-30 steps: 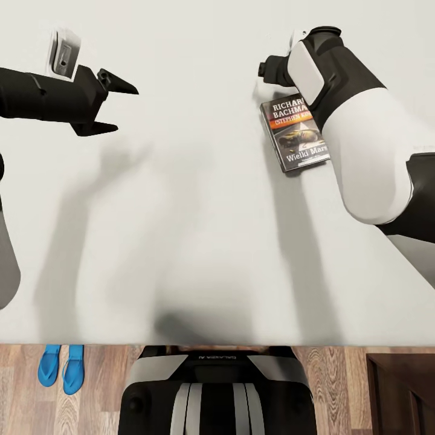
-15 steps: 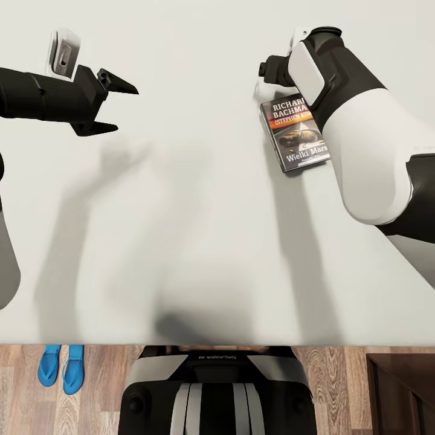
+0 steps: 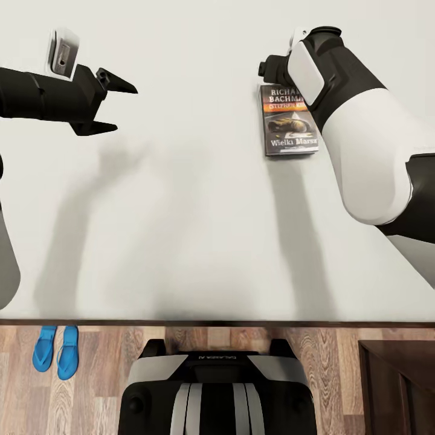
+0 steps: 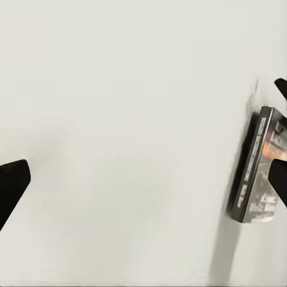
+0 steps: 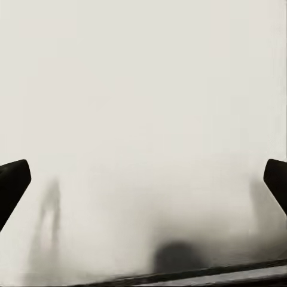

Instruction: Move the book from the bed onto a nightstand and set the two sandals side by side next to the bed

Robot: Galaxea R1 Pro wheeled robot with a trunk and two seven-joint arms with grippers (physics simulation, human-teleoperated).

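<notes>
left arm extended, left gripper jaws spread | right arm bent inward, right gripper mostly hidden, fingertips apart

My left wrist cam sees the pale mattress of the bed with the book lying on it. One dark fingertip of mine pokes in, another dark piece overlaps the book.

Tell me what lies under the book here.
The book lies flat on the bed's pale mattress. Its upper right corner is covered by the right arm, so contact there cannot be seen.
</notes>
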